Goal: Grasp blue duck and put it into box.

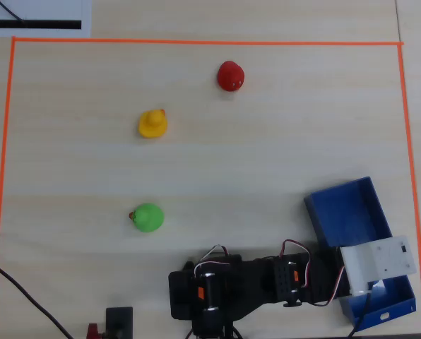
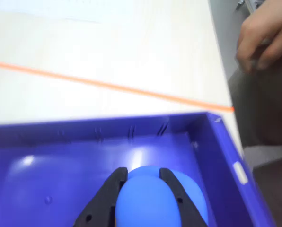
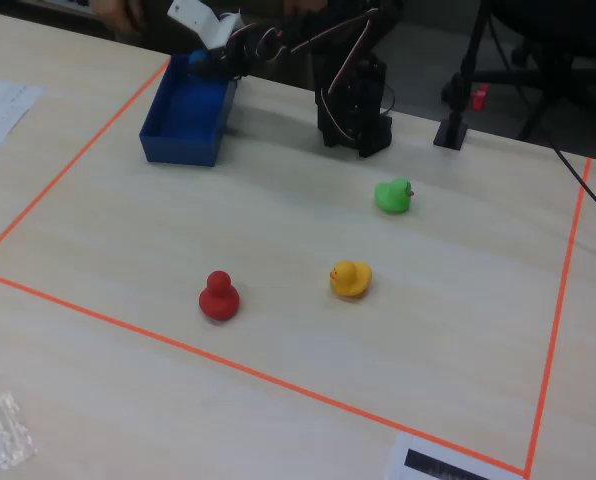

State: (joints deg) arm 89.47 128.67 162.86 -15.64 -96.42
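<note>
The blue duck (image 2: 150,201) sits between my gripper's (image 2: 142,173) two black fingers (image 2: 108,196), which are closed on its sides. I hold it just over the inside of the blue box (image 2: 108,128), near the box's right wall in the wrist view. In the overhead view the box (image 1: 348,208) stands at the lower right, and the white wrist mount (image 1: 378,260) covers the gripper and duck. In the fixed view the box (image 3: 183,115) is at the top left, with the gripper (image 3: 200,60) above its far end.
A red duck (image 1: 230,75), a yellow duck (image 1: 152,123) and a green duck (image 1: 148,217) stand on the table inside the orange tape border (image 1: 196,42). The arm's base (image 1: 210,289) is at the bottom centre. A person's hand (image 2: 264,38) rests beyond the table edge.
</note>
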